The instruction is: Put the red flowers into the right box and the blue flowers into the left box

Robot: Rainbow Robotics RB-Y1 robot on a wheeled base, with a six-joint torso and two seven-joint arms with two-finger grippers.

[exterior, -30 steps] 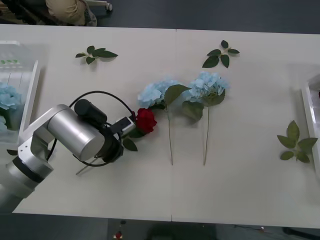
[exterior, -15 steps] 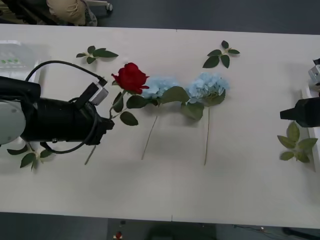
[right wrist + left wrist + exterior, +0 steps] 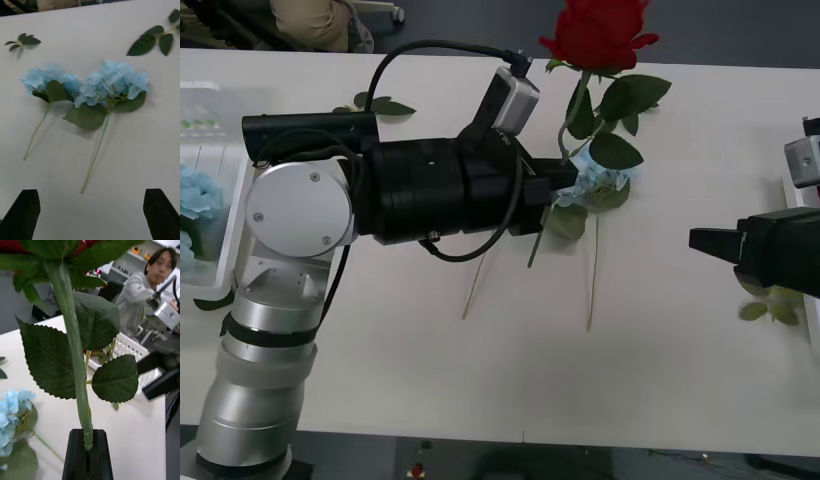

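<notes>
Since half a second ago the left gripper [image 3: 565,185] has swung from the table's left part to its middle, carrying the red rose [image 3: 598,35] higher; it is clenched on the stem, bloom above the far edge; the right gripper [image 3: 700,240] has advanced inward, fingers spread; its wrist view shows two blue flowers [image 3: 112,84] lying side by side on open table [image 3: 660,380]; the left box [image 3: 240,200] holds another.
</notes>
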